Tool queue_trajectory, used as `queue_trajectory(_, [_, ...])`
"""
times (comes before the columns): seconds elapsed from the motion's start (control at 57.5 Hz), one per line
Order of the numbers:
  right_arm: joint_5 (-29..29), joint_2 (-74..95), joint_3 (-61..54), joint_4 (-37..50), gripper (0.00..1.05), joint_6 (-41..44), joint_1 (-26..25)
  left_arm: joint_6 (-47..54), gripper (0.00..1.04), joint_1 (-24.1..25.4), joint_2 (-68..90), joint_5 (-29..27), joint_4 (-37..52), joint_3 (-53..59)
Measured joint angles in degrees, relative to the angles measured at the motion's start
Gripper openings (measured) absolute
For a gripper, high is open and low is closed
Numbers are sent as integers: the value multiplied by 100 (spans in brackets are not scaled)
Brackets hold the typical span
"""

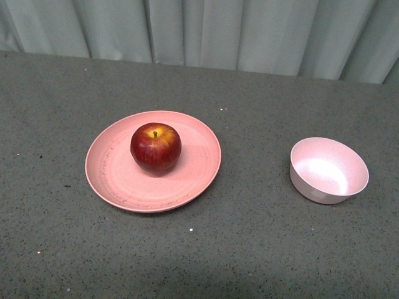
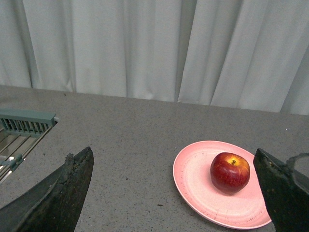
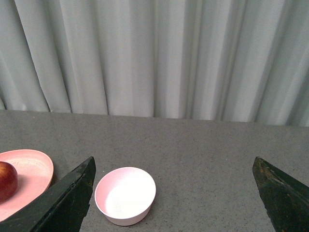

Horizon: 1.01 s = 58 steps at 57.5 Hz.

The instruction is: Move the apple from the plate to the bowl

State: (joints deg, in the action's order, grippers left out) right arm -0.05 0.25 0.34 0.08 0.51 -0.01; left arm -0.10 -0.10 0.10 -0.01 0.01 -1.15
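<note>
The dark red apple (image 1: 156, 148) sits upright on the salmon-pink plate (image 1: 199, 168), left of the table's middle. To its right stands the small pale pink bowl (image 1: 329, 170), with nothing in it. Neither arm shows in the front view. In the left wrist view my left gripper (image 2: 176, 193) is open and held off from the plate (image 2: 198, 188), with the apple (image 2: 230, 171) between its dark fingers (image 2: 63, 193). My right gripper (image 3: 174, 193) is open too, back from the bowl (image 3: 125, 195); the apple (image 3: 7, 181) and plate (image 3: 34, 169) show at the frame's edge.
A grey speckled table (image 1: 249, 249) carries everything, and a pale curtain (image 1: 199, 31) hangs along its far edge. A green slotted rack (image 2: 24, 123) lies at the side of the table in the left wrist view.
</note>
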Motion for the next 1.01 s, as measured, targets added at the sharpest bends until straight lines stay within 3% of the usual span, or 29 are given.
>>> queue_trajectory(0.382, [-9,4,0,-7,95,9,0,0,98,0,0,0,0,0])
queue_trajectory(0.469, [-181,372,201,-651,95,295,-31,0,98,0,0,2,0,0])
queue_trajectory(0.591, [-254,1108,313,-651,95,448,-17,0,98,0,0,0,0,0])
queue_trajectory(0.852, [-474,4734,1010,1410,95,743,319,0,98,0,0,0,0,0])
queue_trajectory(1.008, [-525,7388,1908,1598,95,1141,560,0,98,0,0,0,0,0])
